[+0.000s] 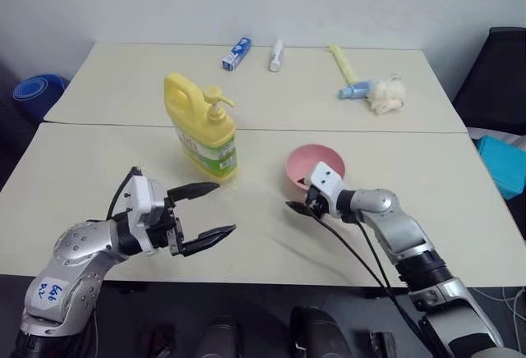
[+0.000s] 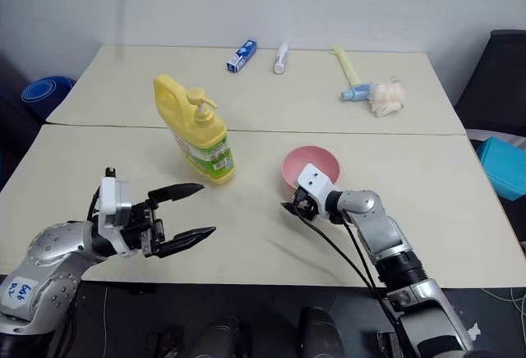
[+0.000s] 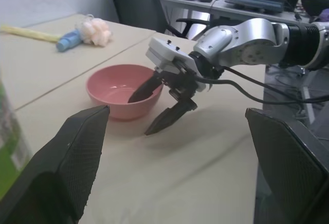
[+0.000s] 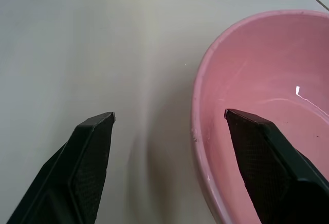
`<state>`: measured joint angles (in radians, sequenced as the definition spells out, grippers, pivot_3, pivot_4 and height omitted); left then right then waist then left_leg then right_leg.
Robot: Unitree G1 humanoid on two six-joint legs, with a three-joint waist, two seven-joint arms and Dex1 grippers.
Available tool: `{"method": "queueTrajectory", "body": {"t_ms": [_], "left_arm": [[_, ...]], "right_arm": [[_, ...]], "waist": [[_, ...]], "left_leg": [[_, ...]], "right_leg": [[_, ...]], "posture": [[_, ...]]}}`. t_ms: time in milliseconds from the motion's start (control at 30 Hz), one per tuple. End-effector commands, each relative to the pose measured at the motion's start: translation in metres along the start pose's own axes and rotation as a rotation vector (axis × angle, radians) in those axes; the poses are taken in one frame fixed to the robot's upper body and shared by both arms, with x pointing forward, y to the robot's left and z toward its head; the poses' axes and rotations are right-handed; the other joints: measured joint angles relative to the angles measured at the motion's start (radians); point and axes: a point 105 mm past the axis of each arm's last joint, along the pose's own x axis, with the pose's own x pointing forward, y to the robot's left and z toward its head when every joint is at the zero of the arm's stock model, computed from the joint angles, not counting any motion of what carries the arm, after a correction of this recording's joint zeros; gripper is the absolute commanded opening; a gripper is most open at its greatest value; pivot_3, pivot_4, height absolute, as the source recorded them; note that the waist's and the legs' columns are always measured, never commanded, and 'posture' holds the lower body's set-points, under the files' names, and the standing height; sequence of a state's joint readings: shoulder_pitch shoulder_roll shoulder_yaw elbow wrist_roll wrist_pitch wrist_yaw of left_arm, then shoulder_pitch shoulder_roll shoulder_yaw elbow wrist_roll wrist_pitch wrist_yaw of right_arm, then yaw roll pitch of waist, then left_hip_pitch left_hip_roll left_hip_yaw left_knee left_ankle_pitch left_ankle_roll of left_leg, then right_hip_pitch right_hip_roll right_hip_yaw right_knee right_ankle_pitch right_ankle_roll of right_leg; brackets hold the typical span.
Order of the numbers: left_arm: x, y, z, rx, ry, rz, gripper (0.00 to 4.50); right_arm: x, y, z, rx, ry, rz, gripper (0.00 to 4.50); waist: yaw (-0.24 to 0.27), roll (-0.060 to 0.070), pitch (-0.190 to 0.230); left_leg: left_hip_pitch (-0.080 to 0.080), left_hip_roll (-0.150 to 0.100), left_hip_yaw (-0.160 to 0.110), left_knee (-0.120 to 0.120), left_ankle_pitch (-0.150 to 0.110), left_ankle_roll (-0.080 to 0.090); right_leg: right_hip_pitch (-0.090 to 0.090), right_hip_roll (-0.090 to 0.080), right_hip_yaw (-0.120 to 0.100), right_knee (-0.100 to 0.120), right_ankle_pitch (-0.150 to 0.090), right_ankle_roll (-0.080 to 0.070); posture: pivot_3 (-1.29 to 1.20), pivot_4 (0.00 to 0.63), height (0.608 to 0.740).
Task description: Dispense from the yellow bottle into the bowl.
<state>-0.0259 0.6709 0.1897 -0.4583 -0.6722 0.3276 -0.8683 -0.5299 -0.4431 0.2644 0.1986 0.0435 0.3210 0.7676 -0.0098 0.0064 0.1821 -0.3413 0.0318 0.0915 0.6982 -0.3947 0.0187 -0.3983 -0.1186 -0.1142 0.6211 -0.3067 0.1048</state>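
The yellow bottle (image 1: 201,128) stands upright mid-table (image 1: 99,169), the bowl (image 1: 316,167) well apart. The right gripper (image 4: 169,131) straddles its near rim, jaws apart, not yet gripping. The left gripper (image 1: 204,209) is wide, empty. Next: probably close, drag bowl nearer the pump.

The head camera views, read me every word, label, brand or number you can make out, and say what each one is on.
Yellow bottle, green-and-white label: print too small to read.
Blue-and-white box at the table's far edge: printing too small to read.
White tube beside it: no legible text.
White sticker on the left arm: blue handwriting, not clear enough to quote.
Pink bowl: no text.
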Motion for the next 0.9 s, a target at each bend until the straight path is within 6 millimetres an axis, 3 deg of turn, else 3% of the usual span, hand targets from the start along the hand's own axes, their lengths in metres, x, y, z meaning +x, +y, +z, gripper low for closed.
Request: {"method": "queueTrajectory", "body": {"t_ms": [33, 133, 167, 233, 367, 533, 633, 900], "left_arm": [[-0.001, 0.000, 0.009, 0.017, -0.028, 0.005, 4.50], [-0.001, 0.000, 0.009, 0.018, -0.029, 0.006, 4.50], [-0.001, 0.000, 0.009, 0.017, -0.029, 0.007, 4.50], [0.000, 0.000, 0.009, 0.017, -0.030, 0.008, 4.50], [0.001, 0.000, 0.010, 0.015, -0.034, 0.007, 4.50], [0.003, 0.001, 0.012, 0.019, -0.039, 0.004, 4.50], [0.003, 0.002, 0.013, 0.024, -0.040, 0.008, 4.50], [0.003, 0.002, 0.013, 0.026, -0.044, 0.023, 4.50]], "right_arm": [[-0.006, -0.005, 0.019, -0.043, -0.084, 0.005, 3.19], [-0.011, -0.005, 0.029, 0.023, -0.119, 0.021, 3.19], [-0.012, -0.008, 0.032, -0.004, -0.128, 0.003, 3.89], [-0.013, -0.012, 0.034, -0.045, -0.124, -0.019, 4.40], [-0.012, -0.014, 0.032, -0.084, -0.083, -0.001, 4.45], [-0.006, -0.009, 0.015, -0.066, -0.006, 0.053, 4.45], [-0.002, -0.010, 0.014, -0.075, -0.018, 0.040, 3.85], [-0.002, -0.010, 0.009, -0.099, -0.014, 0.043, 1.08]], "waist": [[-0.002, 0.000, 0.000], [-0.004, 0.000, 0.000], [-0.004, 0.000, 0.000], [-0.007, 0.000, 0.000], [-0.010, 0.000, 0.000], [-0.017, 0.000, 0.000], [-0.018, 0.000, 0.000], [-0.018, 0.000, 0.000]], "left_leg": [[0.000, 0.000, 0.000, 0.000, 0.000, 0.000], [0.000, 0.000, 0.000, 0.000, 0.000, 0.000], [0.000, 0.000, 0.000, 0.000, 0.000, 0.000], [0.000, 0.000, 0.000, 0.000, 0.000, 0.000], [0.000, 0.000, 0.000, 0.000, 0.000, 0.000], [0.000, 0.001, -0.001, 0.000, 0.000, 0.000], [0.000, 0.000, 0.000, 0.000, 0.000, 0.000], [0.000, 0.000, -0.001, 0.000, 0.000, 0.000]], "right_leg": [[0.000, 0.000, 0.000, 0.000, 0.000, 0.000], [0.000, 0.000, 0.000, -0.001, 0.000, 0.000], [0.000, 0.000, 0.000, 0.000, 0.000, 0.000], [0.000, 0.000, 0.000, 0.000, 0.000, 0.000], [0.000, 0.000, 0.000, 0.000, 0.000, 0.000], [0.000, 0.000, 0.000, 0.000, 0.000, 0.000], [0.000, 0.000, 0.000, 0.000, 0.000, 0.000], [0.000, 0.000, 0.001, 0.000, 0.000, 0.000]], "posture": [[0.00, 0.150, 0.740], [0.00, 0.150, 0.740], [0.00, 0.150, 0.740], [0.00, 0.150, 0.740], [0.00, 0.150, 0.740], [0.00, 0.150, 0.740], [0.00, 0.150, 0.740], [0.00, 0.150, 0.740]]}}
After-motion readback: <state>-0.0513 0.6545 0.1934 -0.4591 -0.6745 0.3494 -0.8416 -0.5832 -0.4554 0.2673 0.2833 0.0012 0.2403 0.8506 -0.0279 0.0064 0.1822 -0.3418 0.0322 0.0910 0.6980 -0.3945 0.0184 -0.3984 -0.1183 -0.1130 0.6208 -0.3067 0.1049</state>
